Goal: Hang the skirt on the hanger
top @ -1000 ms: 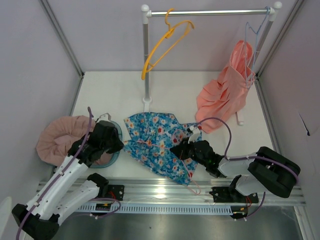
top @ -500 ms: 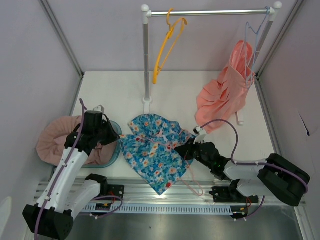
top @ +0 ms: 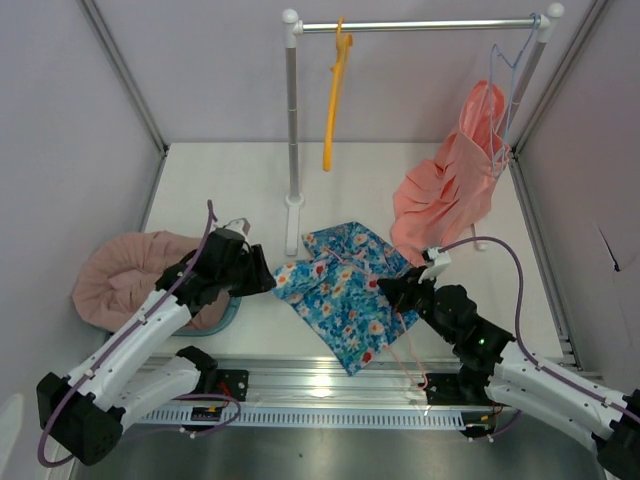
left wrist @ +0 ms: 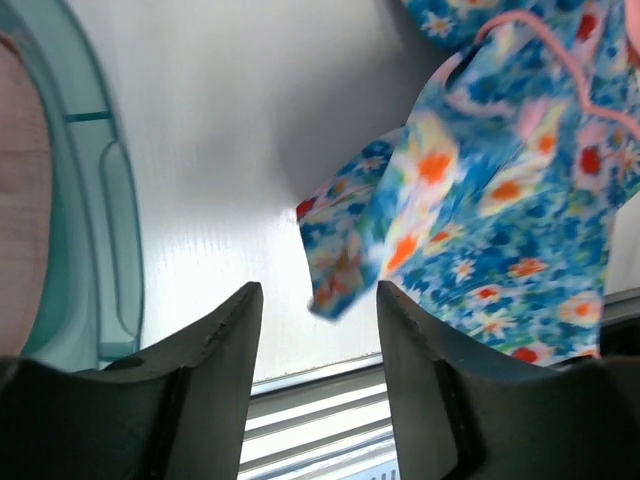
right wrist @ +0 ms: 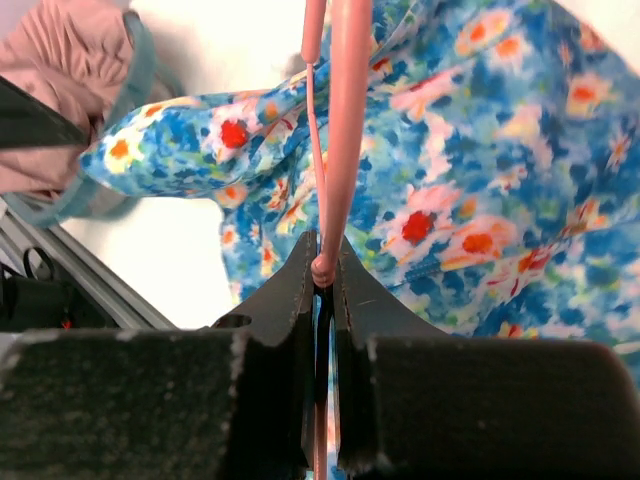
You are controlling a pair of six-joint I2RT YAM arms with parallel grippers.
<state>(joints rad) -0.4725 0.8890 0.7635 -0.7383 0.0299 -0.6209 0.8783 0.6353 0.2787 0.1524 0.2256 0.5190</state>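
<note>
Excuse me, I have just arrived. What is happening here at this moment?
Two robot arms are working on a blue floral skirt that lies crumpled on the white table. The right gripper is shut on a thin pink hanger that runs across the skirt. The left gripper is open at the skirt's left corner, holding nothing. Whether the skirt is already on the hanger cannot be told. A yellow hanger hangs bare on the rail behind.

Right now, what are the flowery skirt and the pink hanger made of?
The skirt looks like thin, soft printed cloth: it drapes and folds. The pink hanger looks like smooth plastic, maybe coated wire: a thin, shiny rod.
</note>
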